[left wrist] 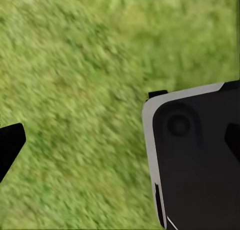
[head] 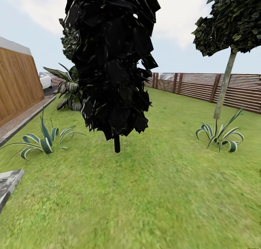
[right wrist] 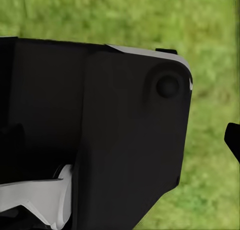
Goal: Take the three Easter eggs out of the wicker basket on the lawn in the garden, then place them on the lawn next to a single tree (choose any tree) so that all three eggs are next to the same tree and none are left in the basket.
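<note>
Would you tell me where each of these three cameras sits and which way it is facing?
Head view: on the robot's head, facing forward across the lawn at a dark bushy tree and the fence.
Left wrist view: near the left gripper, looking down at grass beside the robot's black base.
Right wrist view: near the right gripper, looking at that base and grass.
Both wrist views share base and grass.

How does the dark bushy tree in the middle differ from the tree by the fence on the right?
The dark bushy tree is almost black, with foliage hanging low over a short black stem. The thin-trunked tree has a pale, slightly leaning trunk, bare up to a high greenish crown. The dark one stands nearer the camera. Both grow from the lawn.
</note>
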Tool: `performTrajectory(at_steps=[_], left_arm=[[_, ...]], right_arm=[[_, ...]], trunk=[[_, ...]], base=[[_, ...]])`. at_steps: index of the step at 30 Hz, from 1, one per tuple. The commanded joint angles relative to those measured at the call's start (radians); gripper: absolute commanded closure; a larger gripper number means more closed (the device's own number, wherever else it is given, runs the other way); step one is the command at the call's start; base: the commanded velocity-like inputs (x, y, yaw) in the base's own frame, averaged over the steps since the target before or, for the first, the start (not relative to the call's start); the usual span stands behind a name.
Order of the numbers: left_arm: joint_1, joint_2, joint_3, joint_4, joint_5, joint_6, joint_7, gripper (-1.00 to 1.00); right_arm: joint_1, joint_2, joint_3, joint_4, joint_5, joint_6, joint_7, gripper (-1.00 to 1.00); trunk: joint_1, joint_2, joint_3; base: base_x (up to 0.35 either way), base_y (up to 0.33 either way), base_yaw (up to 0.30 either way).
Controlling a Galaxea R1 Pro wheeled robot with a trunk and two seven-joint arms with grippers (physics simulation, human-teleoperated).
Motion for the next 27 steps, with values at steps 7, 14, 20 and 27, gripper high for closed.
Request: performTrajectory(at_steps=[7,14,20,27], left_arm=[[-0.001,0.000,-0.008,0.000,0.000,-0.004,0.001,-1.00],[-0.001,0.000,-0.011,0.000,0.000,-0.004,0.001,-1.00],[-0.001,0.000,-0.011,0.000,0.000,-0.004,0.001,-1.00],[-0.001,0.000,-0.011,0.000,0.000,-0.004,0.001,-1.00]], right_arm=[[0.000,0.000,0.006,-0.001,0.000,-0.001,0.000,-1.00],[0.000,0.000,0.005,-0.001,0.000,-0.001,0.000,-1.00],[0.000,-0.001,0.005,-0.001,0.000,-0.001,0.000,-1.00],[0.000,-0.001,0.005,-0.001,0.000,-0.001,0.000,-1.00]], trunk=[[0.001,-0.001,0.001],[0.001,-0.001,0.004],[0.001,-0.001,0.008],[0.001,-0.001,0.012]], base=[[0.336,0.000,-0.269],[0.336,0.000,-0.269],[0.336,0.000,-0.269],[0.337,0.000,-0.268]])
